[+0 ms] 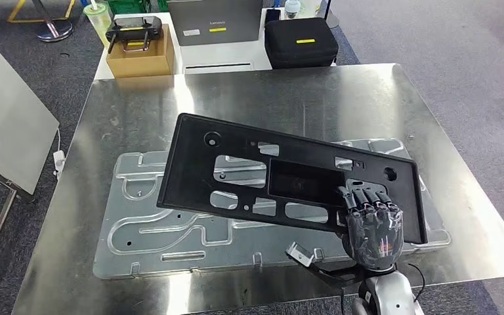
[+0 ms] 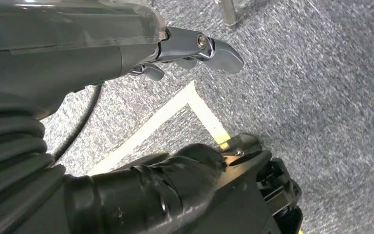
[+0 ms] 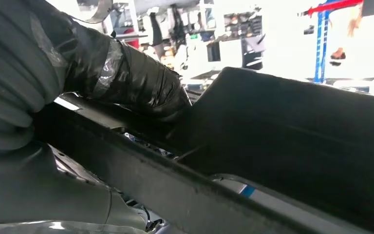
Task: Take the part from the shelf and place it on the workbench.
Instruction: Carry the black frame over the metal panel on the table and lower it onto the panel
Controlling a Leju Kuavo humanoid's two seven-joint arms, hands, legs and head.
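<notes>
- Gripping the black part (image 1: 262,174) at its near right corner, our right hand (image 1: 373,226) has its fingers (image 1: 366,197) folded over the top face; in the right wrist view the taped thumb (image 3: 141,87) presses against the part (image 3: 292,141) from the other side
- We see the part as a long flat panel with several cut-outs, lying slantwise over the workbench (image 1: 138,118), its far left corner pointing away from us and its right end nearest our hand
- Beneath it lies a silver metal plate (image 1: 144,230) with curved grooves, whose near and left edges stick out past the part
- We cannot tell whether the part rests on that plate or is held just above it
- Bare steel runs wide along the far side and the left side of the bench; on the right, the part's end lies well inside the bench's right edge
- Beyond the far edge stand a cardboard box (image 1: 141,56) with a controller on top and a black case (image 1: 300,42)
- Our left hand (image 2: 195,48) hangs over grey carpet with pale tape lines, fingers loosely apart and holding nothing
</notes>
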